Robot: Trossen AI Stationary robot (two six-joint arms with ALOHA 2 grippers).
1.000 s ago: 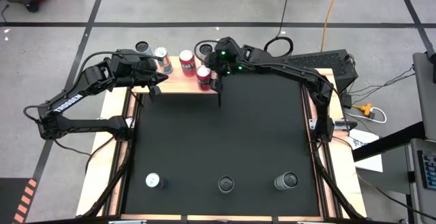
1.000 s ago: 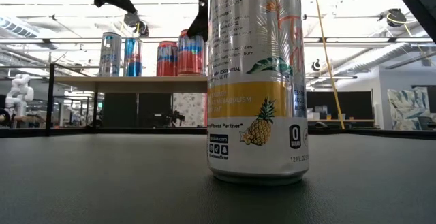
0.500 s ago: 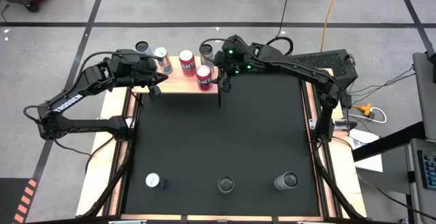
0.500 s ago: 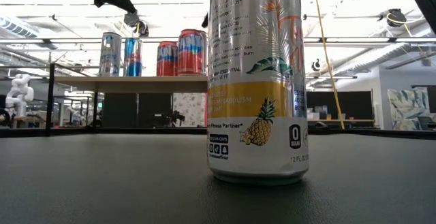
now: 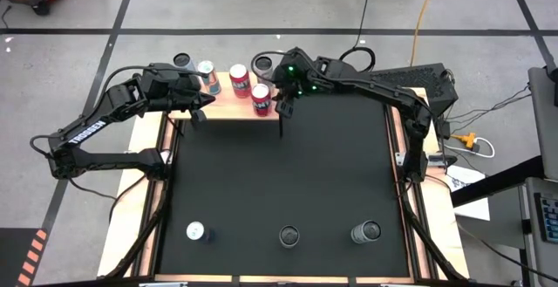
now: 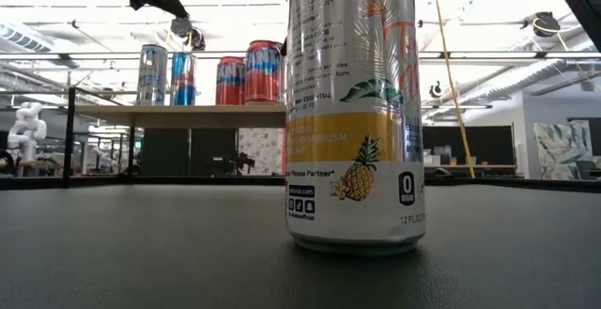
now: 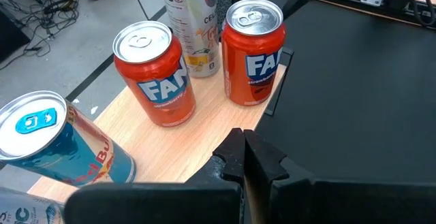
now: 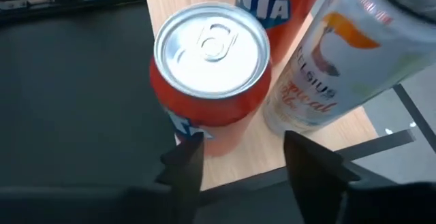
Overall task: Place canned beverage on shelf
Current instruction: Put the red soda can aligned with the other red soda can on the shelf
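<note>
The shelf (image 5: 228, 105) is a pale wood board at the table's far edge. Several cans stand upright on it, among them two red cans (image 7: 155, 71) (image 7: 253, 50) and a tall white can (image 8: 327, 67). My right gripper (image 8: 243, 141) hangs open just in front of the nearest red can (image 8: 211, 74), at the shelf's right end (image 5: 282, 105). That can and bare shelf wood show between its fingers. My left gripper (image 7: 243, 139) is shut, holds nothing, and hovers over the shelf's near edge (image 5: 202, 104).
Three more cans stand near the table's front edge on the black mat: one at the left (image 5: 196, 231), one in the middle (image 5: 289, 235) that fills the low view (image 6: 352, 112), and one at the right (image 5: 366, 232). The mat's middle (image 5: 279, 174) is bare.
My right gripper has drawn back from the red can at the shelf's right end, a little toward the table's right, and has rolled slightly. In the low view its dark fingers have left the can's side. All the cans on the shelf stay upright and in place.
</note>
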